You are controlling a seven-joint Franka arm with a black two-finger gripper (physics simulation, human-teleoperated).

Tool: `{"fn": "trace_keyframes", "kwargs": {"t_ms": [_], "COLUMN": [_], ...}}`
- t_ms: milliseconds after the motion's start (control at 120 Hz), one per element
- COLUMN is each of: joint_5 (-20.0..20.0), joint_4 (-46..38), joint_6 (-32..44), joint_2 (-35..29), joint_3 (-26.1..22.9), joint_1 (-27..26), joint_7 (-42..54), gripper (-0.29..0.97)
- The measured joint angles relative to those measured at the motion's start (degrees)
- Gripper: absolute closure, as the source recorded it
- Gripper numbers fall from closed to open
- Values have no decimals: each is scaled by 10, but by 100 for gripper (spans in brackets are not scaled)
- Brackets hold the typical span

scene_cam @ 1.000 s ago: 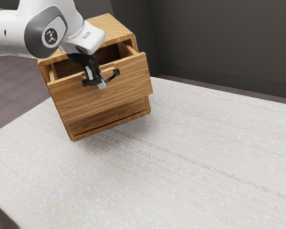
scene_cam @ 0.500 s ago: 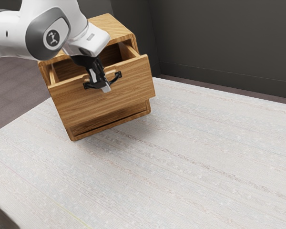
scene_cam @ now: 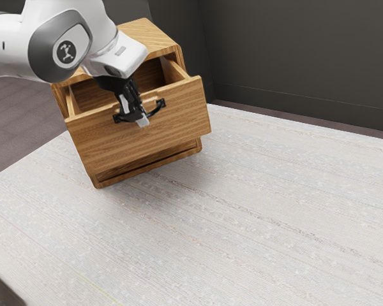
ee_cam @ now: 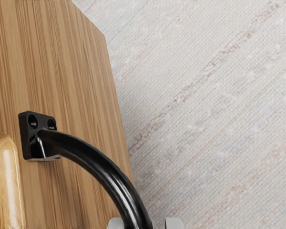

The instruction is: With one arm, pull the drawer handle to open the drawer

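**Asker:** Where does the drawer stand?

**Observer:** It is the upper one of a small wooden cabinet at the far end of the table, toward the exterior view's left. It is drawn part-way out, so its hollow shows behind the front panel. The lower front sits flush.

**Asker:** And the arm?

**Observer:** It reaches down over the cabinet's top. Its jaws look clamped on the handle near the bar's middle. In the wrist view the black bar passes between two pale pads, one on each side.

**Asker:** How will the thing handle?

**Observer:** The handle appears to be a rigid bow, fixed to the front by a two-hole bracket, so it should not flex. It is round and glossy, though. A hold off to one end could slide along the curve, which makes mid-bar the sound place to grip.

**Asker:** And the drawer itself?

**Observer:** It is stiff wood, and what shows of its inside holds nothing, so it is probably light and should run freely. The pull ought to go straight out, square to the front. A skewed pull might jam the drawer. Nothing visibly fastens the cabinet, so it could also drag across the table.
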Motion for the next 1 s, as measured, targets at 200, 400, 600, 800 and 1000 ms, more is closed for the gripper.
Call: {"fn": "trace_keyframes", "kwargs": {"t_ms": [200, 400, 600, 800, 1000], "joint_5": [6, 12, 13, 14, 60], "joint_4": [-13, -23, -29, -36, 22], "joint_6": [-1, 0, 0, -5, -81], "joint_2": [-14, -22, -27, -51, -118], "joint_3": [-11, -20, -27, -40, -88], "joint_1": [0, 1, 3, 5, -9], "joint_7": [-3, -7, -11, -14, -15], "gripper": [72, 71, 71, 71, 37]}}
